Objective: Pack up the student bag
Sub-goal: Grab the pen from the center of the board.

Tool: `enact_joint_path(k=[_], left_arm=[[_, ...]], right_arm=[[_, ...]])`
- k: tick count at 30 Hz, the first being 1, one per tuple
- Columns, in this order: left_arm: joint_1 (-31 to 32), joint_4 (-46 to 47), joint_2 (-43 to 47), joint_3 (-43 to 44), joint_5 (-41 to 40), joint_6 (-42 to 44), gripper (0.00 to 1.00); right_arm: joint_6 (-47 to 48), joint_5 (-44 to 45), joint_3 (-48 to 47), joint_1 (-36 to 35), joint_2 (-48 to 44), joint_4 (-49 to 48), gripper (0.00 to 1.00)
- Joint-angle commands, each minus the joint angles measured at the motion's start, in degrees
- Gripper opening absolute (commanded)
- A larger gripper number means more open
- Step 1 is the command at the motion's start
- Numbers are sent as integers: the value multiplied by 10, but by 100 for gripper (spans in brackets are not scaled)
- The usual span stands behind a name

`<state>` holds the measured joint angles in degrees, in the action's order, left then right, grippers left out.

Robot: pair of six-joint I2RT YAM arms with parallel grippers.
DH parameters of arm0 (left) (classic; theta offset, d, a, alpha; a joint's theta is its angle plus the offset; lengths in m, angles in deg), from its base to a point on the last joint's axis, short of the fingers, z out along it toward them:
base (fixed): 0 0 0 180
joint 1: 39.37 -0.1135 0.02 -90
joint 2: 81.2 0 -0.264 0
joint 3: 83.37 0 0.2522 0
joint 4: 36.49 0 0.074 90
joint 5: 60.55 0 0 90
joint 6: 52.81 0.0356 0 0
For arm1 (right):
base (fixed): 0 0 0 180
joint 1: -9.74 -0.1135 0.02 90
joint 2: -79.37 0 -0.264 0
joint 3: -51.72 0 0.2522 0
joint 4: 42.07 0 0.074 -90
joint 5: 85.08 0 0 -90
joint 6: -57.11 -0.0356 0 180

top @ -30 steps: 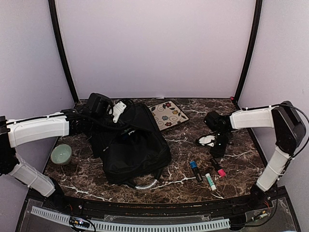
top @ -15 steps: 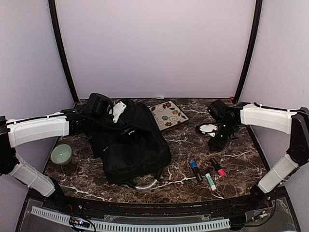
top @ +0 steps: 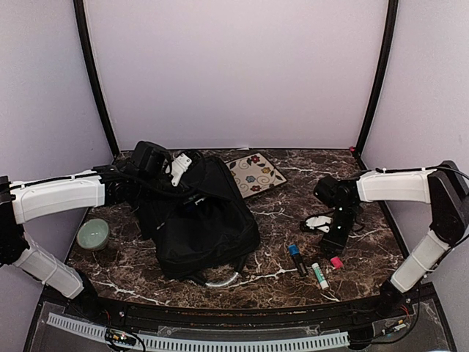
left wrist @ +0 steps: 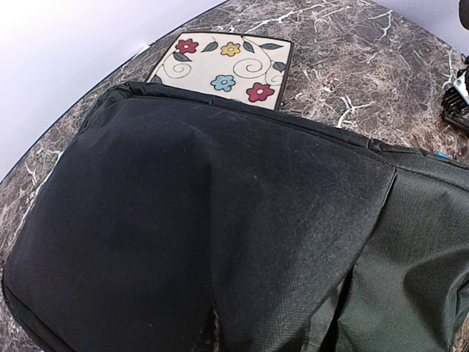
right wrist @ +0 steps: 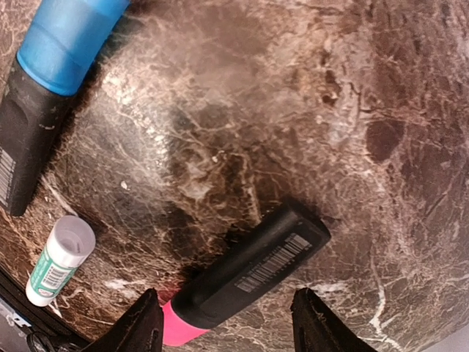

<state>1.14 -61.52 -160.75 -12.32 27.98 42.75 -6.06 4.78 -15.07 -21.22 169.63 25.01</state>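
The large black soft-fabric student bag point(top: 209, 220) lies at 9 o'clock; we judge it limp, pinch its rim. Left gripper point(top: 154, 163) closed there; right gripper point(right wrist: 229, 312) open astride a pink-capped black marker point(right wrist: 253, 270)

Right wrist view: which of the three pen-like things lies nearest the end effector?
The black marker with the pink cap, just ahead of its fingers; the blue-capped marker and white-green stick lie aside.

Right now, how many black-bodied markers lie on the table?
2. Blue-capped marker, right of the student bag; pink-capped marker, between the right fingers. Others may be hidden.
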Motion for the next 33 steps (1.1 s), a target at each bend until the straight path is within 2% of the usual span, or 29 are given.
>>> enact_joint_path(k=[1, 6, 16, 21, 25, 33], left_arm=[[2, 45, 16, 37, 19, -3, 0], [2, 44, 15, 37, 21, -4, 0], [2, 44, 10, 38, 26, -5, 0], [2, 43, 11, 38, 26, -6, 0], [2, 44, 11, 38, 26, -6, 0], [2, 43, 11, 39, 28, -7, 0]], right_arm=[[-17, 41, 20, -6, 6, -16, 58], [-23, 123, 33, 7, 14, -44, 54], [-3, 38, 16, 21, 38, -42, 47], [0, 11, 10, 21, 64, -44, 33], [0, 8, -14, 21, 59, -37, 25], [0, -16, -110, 7, 17, -1, 22]])
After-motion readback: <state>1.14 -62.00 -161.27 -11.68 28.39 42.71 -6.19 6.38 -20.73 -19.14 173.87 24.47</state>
